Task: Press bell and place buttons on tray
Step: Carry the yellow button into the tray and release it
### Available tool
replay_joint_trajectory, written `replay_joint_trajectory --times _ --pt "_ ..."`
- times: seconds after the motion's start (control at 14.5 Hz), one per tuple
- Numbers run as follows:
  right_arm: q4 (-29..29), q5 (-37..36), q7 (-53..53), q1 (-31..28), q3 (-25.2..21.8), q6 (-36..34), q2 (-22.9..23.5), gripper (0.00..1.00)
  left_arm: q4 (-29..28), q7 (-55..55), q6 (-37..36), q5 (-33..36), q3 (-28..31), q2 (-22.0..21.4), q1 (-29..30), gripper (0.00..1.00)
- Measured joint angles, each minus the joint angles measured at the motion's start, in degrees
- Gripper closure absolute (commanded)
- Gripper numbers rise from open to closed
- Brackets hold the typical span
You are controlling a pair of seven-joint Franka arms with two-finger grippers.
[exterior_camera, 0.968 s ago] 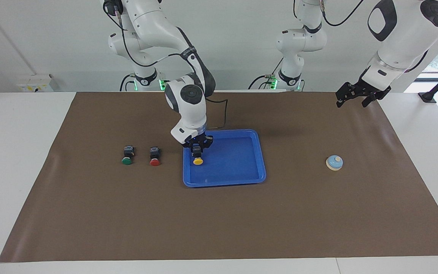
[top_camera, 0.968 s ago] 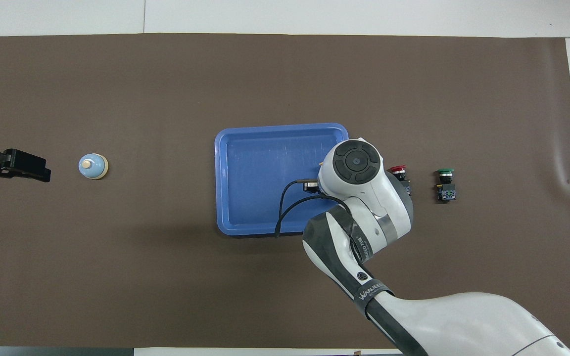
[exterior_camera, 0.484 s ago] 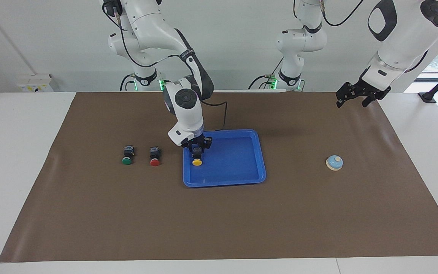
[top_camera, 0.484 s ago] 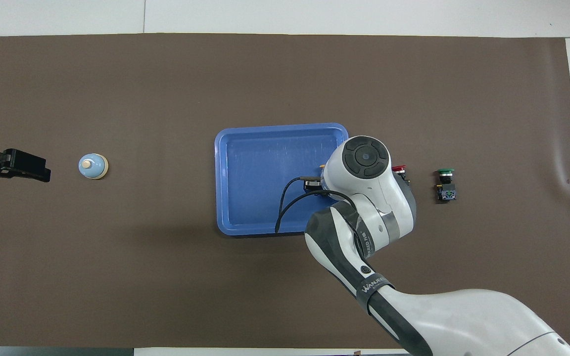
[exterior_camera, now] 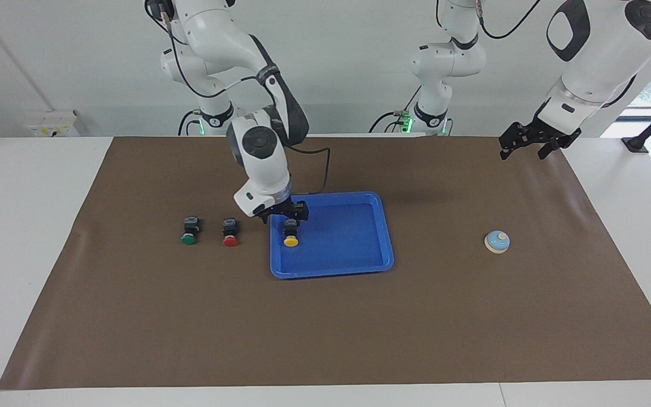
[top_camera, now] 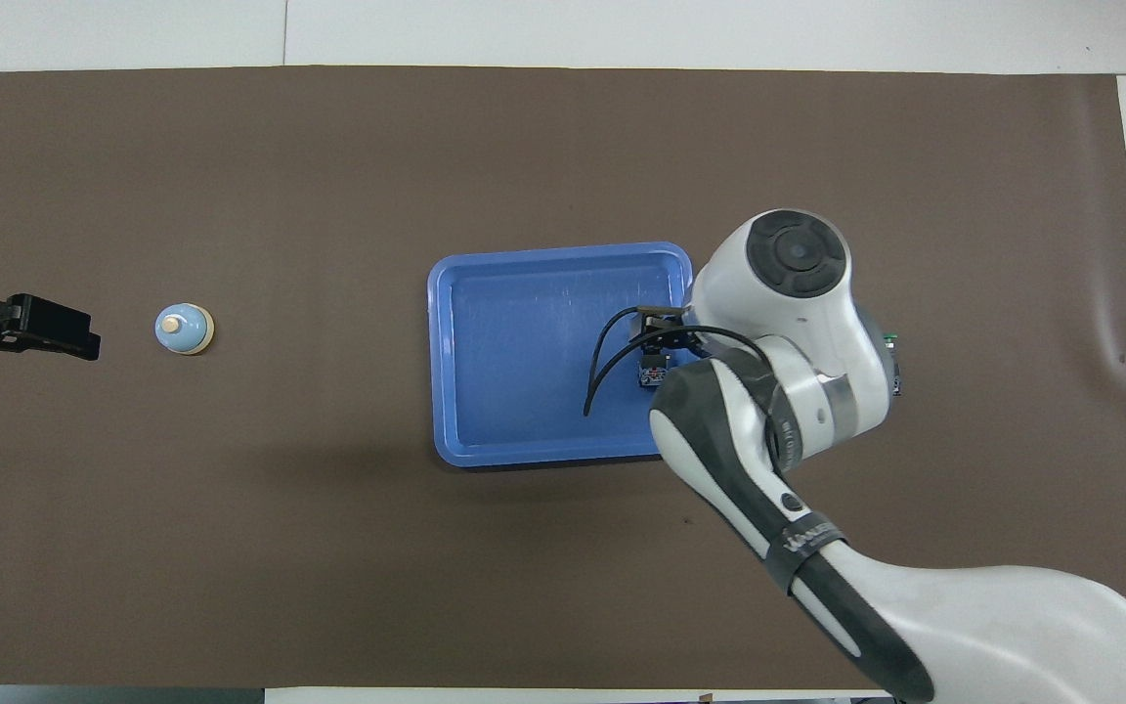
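Observation:
The blue tray (exterior_camera: pixel 331 272) (top_camera: pixel 524 323) lies mid-table. The yellow button (exterior_camera: pixel 290 233) (top_camera: pixel 652 370) rests in it on its side, by the rim toward the right arm's end. My right gripper (exterior_camera: pixel 286 217) hangs open just above that button, fingers apart and off it. The red button (exterior_camera: pixel 230 232) and the green button (exterior_camera: pixel 189 230) lie on the mat beside the tray, toward the right arm's end. In the overhead view my right arm hides the red one. The bell (exterior_camera: pixel 497 241) (top_camera: pixel 183 329) sits toward the left arm's end. My left gripper (exterior_camera: pixel 521 146) (top_camera: pixel 45 329) waits open and holds nothing.
A brown mat (exterior_camera: pixel 325 328) covers the table, with white table edges around it. A black cable (top_camera: pixel 612 362) loops from my right wrist over the tray.
My right gripper has opened and let go of the yellow button, which now rests in the tray. The right arm has swung toward its own end of the table. The left arm has not moved.

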Motion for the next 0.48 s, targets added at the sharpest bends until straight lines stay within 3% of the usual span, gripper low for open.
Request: replay_joint_trajectory --times 0.48 --pt "-3.11 -0.14 -14.66 -11.61 -0.4 -1.61 -2.22 0.0 0.0 0.0 0.0 0.0 0.0 0.0 0.0 0.0"
